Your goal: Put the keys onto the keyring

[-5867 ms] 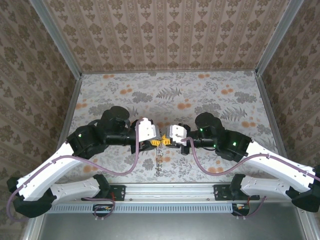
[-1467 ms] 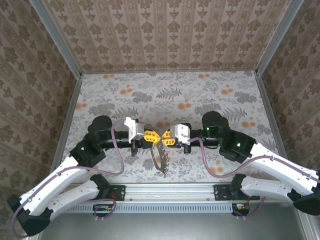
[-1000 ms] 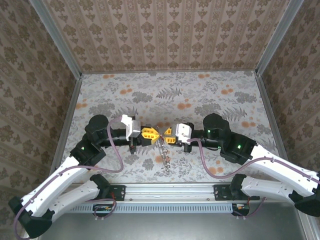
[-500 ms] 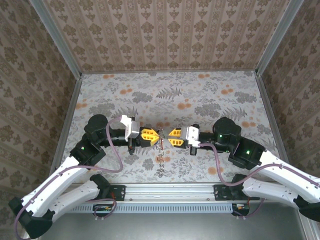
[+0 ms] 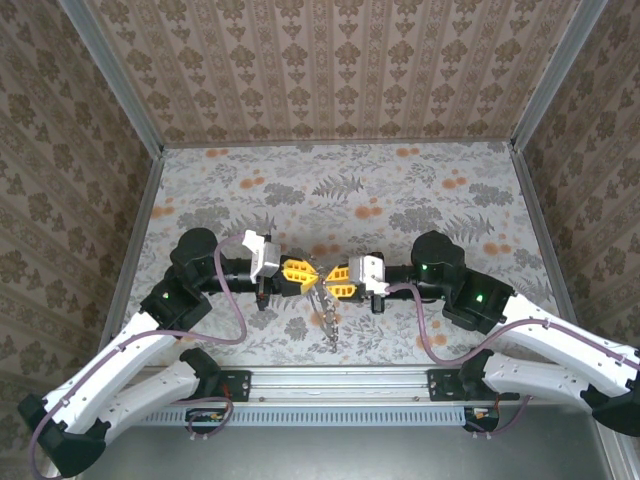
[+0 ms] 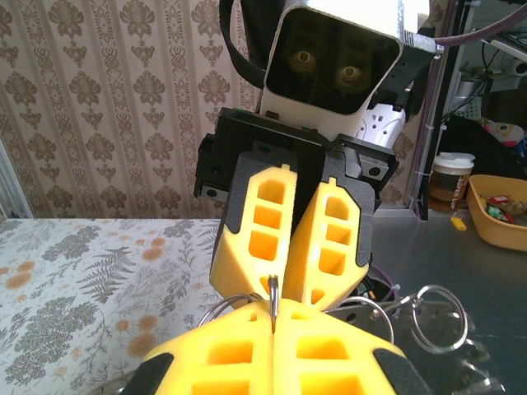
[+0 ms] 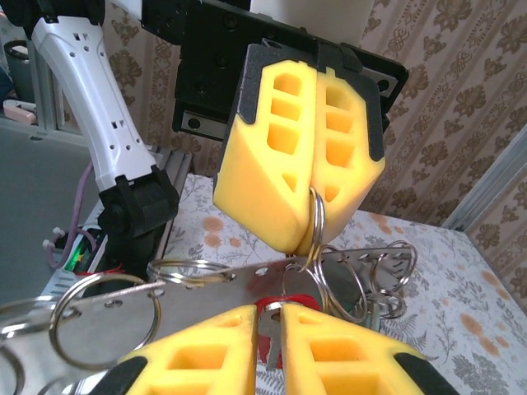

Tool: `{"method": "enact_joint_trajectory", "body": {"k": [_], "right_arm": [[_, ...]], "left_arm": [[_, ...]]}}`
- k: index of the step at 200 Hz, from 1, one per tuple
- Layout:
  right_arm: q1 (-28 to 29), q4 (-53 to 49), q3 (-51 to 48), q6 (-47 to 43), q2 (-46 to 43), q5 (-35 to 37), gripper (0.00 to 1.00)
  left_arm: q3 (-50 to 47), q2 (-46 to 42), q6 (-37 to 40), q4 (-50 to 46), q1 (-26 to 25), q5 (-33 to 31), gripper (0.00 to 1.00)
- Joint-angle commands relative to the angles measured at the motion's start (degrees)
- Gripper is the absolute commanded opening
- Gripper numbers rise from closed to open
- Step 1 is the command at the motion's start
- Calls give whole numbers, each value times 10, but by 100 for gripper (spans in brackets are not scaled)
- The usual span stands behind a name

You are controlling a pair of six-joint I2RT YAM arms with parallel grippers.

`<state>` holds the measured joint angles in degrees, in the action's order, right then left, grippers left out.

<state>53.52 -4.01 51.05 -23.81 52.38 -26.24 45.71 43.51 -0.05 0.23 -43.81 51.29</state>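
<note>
Pose: tip to tip above surface (image 5: 400,200) — left hand (image 5: 310,274) clamps keyring (image 7: 316,222) as anchor, right hand (image 5: 327,281) part open at red key (image 7: 270,317), presumably to thread.

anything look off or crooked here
Nothing damaged or spilled. The metal strip of rings hangs slanted from one ring pinched in the left gripper; the right gripper is part open at a red key.

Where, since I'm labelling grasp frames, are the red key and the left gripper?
red key (image 7: 274,307), right wrist view, on its red head.
left gripper (image 7: 314,229), right wrist view, midway between its yellow fingertips.
</note>
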Motion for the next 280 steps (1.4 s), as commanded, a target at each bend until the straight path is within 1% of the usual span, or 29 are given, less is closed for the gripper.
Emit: {"method": "enact_joint_trajectory", "body": {"k": [1,22,60,97,133,155,165,179,197,215,240,251,263,271,280], "right_arm": [[2,23,16,8,11,-15,16],[2,21,20,6,18,-13,16],[2,33,12,7,-4,-12,17],[2,70,-7,10,-21,-20,20],[2,57,3,9,-10,-17,20],[2,51,-1,15,-15,-8,21],[2,51,-7,19,-21,0,23],[2,50,-15,25,-26,17,24],[2,48,-24,41,-32,77,25],[2,57,-46,61,-32,145,29],[-8,84,-93,111,-28,210,35],[-21,101,-114,143,-28,227,37],[-42,118,-133,183,-27,242,39],[-64,126,-142,208,-27,246,40],[-92,137,-150,231,-24,236,43]], "left_arm": [[14,-5,-7,14,2,20,0],[13,-5,-6,13,2,22,0],[13,-10,-6,11,2,22,0],[13,-10,-6,9,3,22,0],[14,-10,-5,8,3,22,0],[15,-10,3,-3,3,4,0],[17,-8,13,-14,3,-7,0],[29,-3,38,-59,3,-49,0],[55,10,78,-131,3,-90,0],[66,18,92,-166,2,-111,0],[67,29,111,-213,4,-190,0],[73,47,111,-234,4,-213,0],[73,65,103,-258,2,-223,0],[69,70,94,-273,-3,-231,0],[60,65,86,-291,-18,-259,0]]}}
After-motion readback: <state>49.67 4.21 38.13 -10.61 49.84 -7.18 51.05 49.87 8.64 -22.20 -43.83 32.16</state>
